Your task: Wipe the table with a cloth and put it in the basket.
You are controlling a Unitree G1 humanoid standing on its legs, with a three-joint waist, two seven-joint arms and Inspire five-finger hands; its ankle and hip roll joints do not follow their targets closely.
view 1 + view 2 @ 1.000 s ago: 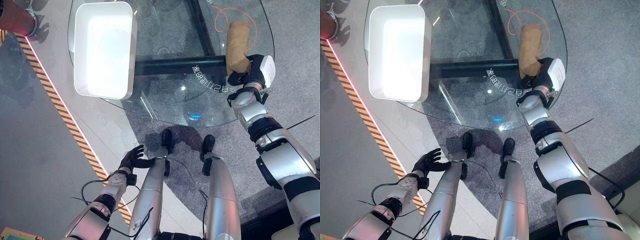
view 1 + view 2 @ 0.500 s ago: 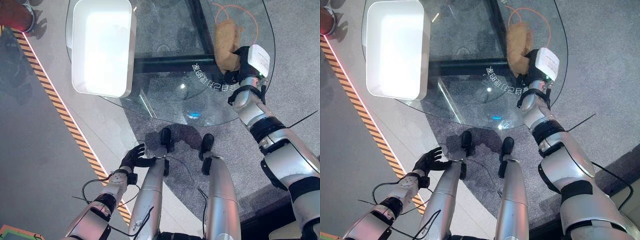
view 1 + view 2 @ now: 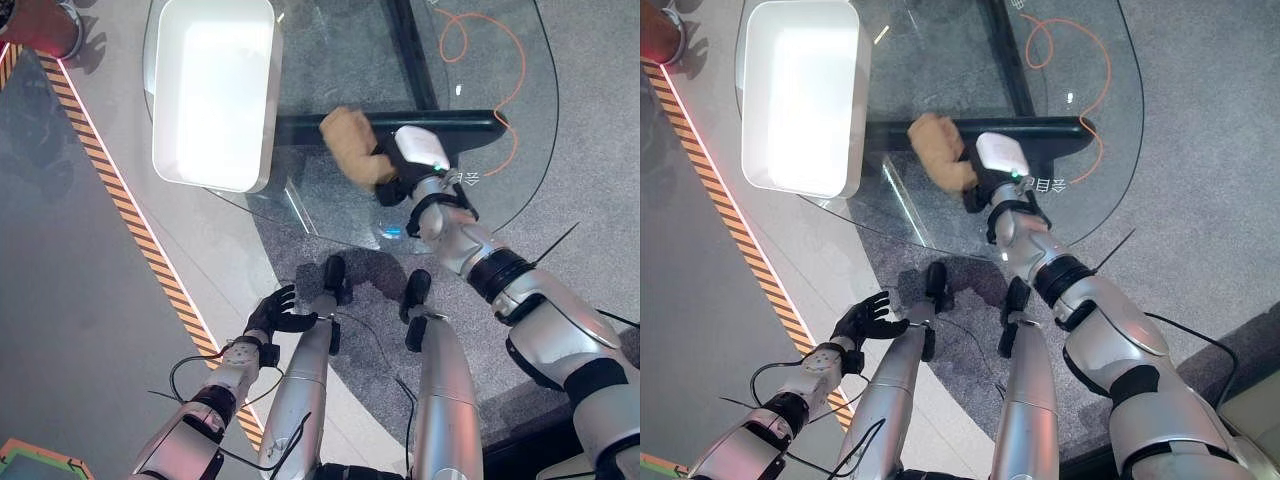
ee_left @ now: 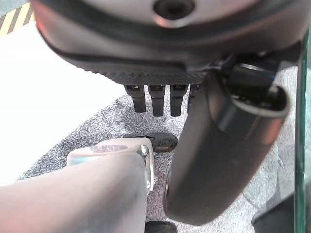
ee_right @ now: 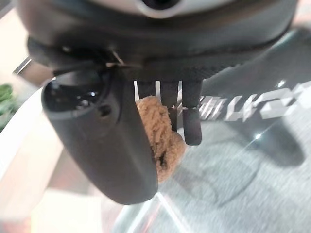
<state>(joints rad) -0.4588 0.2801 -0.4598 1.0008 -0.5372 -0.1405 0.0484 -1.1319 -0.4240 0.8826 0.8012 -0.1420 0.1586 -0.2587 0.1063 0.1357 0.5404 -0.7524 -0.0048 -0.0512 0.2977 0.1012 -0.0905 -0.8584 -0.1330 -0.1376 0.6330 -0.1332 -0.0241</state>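
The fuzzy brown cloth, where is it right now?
The cloth is on the glass table, near the table's middle, held in the robot's right hand. The white basket sits just to its left.

Lab or demo hall: hazard-striped floor tape [image 3: 120, 205], grey carpet [image 3: 590, 120], round glass table [image 3: 330, 215].

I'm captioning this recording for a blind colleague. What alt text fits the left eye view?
The robot's right hand clutches a tan cloth against a round glass table, near its front edge. A white basket sits on the table's left side, an orange cable loops on the right, and the left hand hangs open, low beside the table.
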